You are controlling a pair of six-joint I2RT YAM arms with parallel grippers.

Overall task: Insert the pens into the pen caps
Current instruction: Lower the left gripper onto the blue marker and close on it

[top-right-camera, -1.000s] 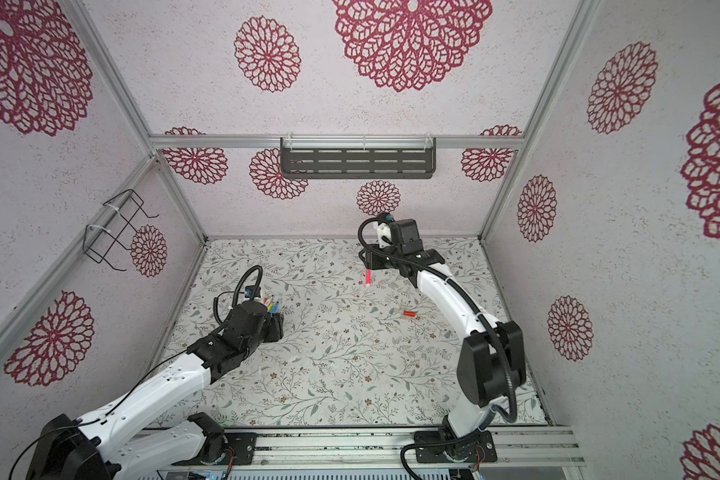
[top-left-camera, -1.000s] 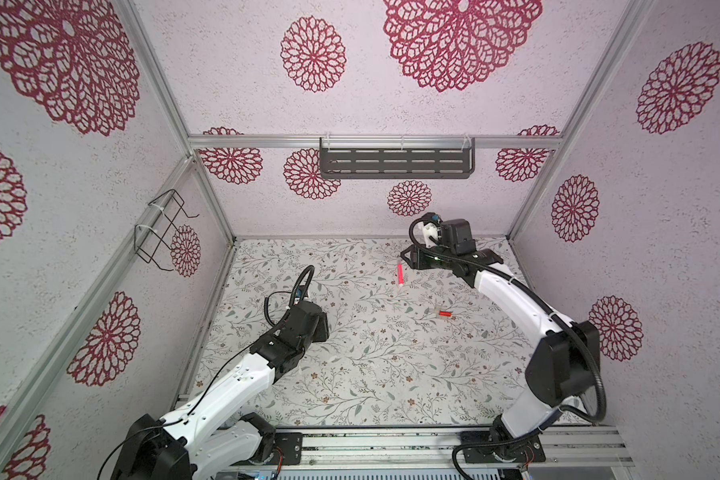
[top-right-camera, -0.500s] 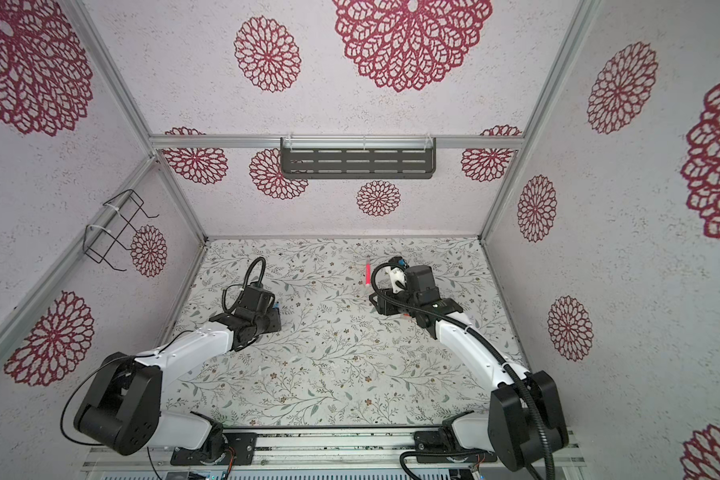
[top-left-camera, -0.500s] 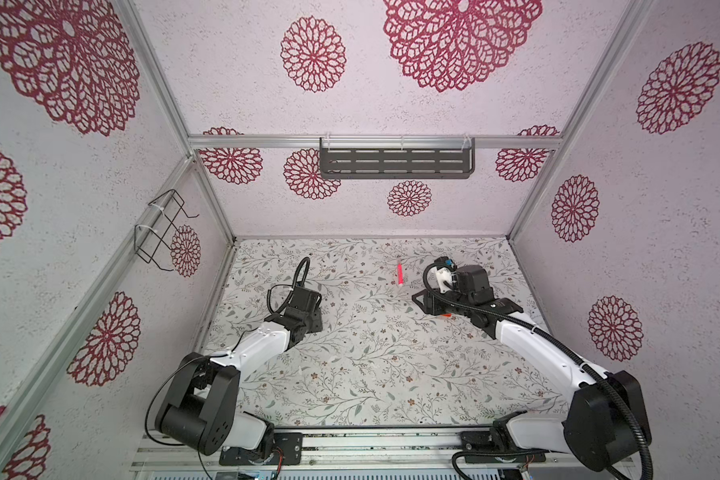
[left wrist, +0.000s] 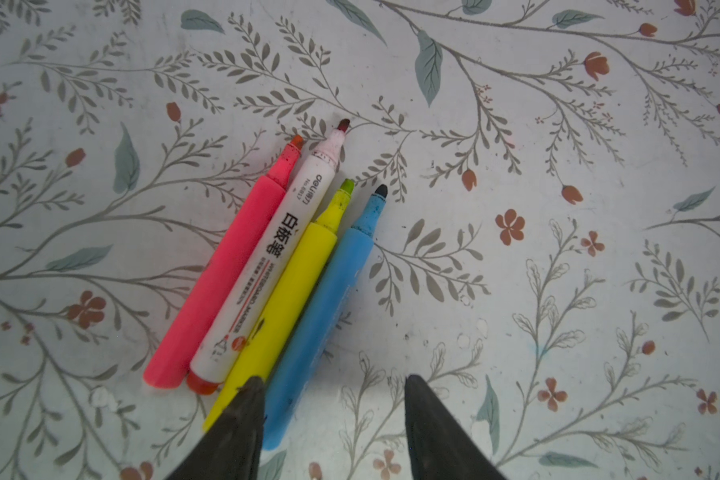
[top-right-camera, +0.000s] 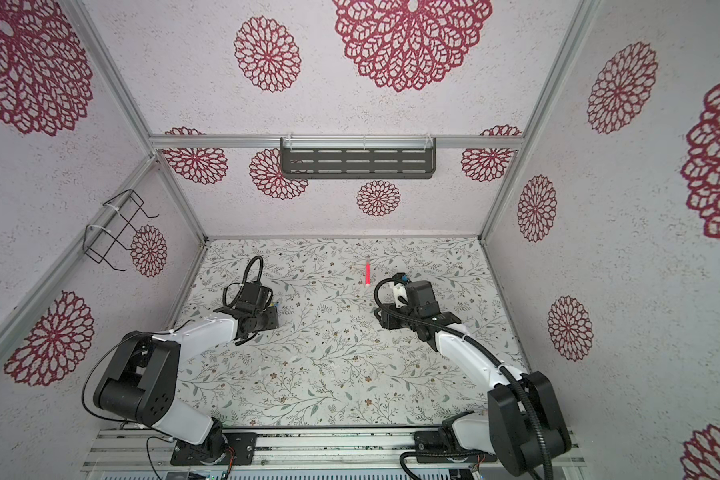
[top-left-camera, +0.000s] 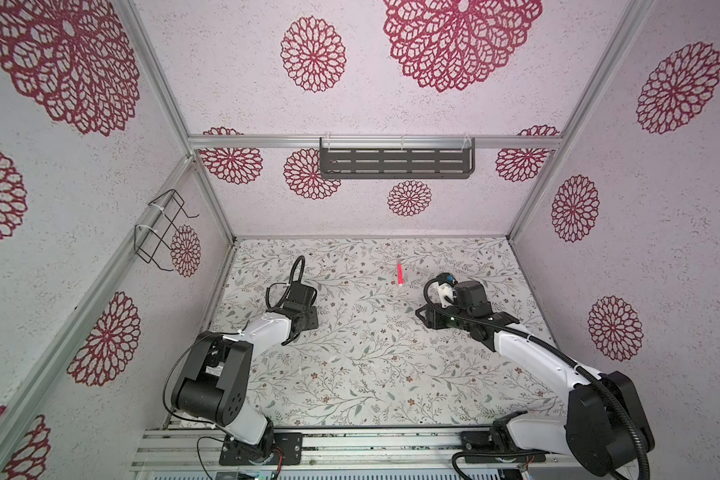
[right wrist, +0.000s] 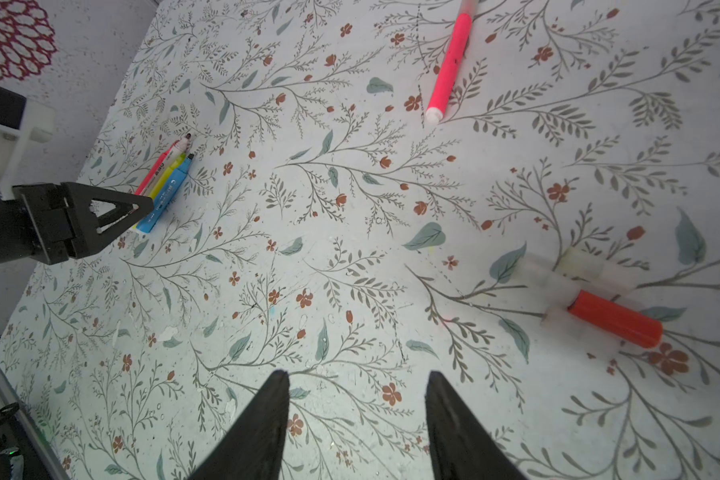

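Note:
Four uncapped pens lie side by side in the left wrist view: pink [left wrist: 221, 282], white with a red end [left wrist: 275, 257], yellow [left wrist: 283, 295] and blue [left wrist: 325, 316]. My left gripper [left wrist: 332, 384] is open just above them; one finger overlaps the yellow pen's tail, and the blue pen's tail lies just inside that finger. A fifth, pink pen [top-left-camera: 399, 274] [right wrist: 449, 66] lies alone near the back, a pale cap on its far end. My right gripper [right wrist: 356, 376] is open over bare table. Beside it lie pale translucent pen caps [right wrist: 558, 270] and a red cap [right wrist: 614, 318].
The left gripper [right wrist: 113, 212] shows in the right wrist view at the tail of the pen row [right wrist: 163, 183]. A dark shelf [top-left-camera: 395, 163] hangs on the back wall and a wire basket [top-left-camera: 159, 230] on the left wall. In both top views the right arm [top-left-camera: 528, 353] hides the caps.
The right gripper has drawn away from the pink pen at the back and come forward over the caps. The left arm has folded back, its gripper staying at the pen row.

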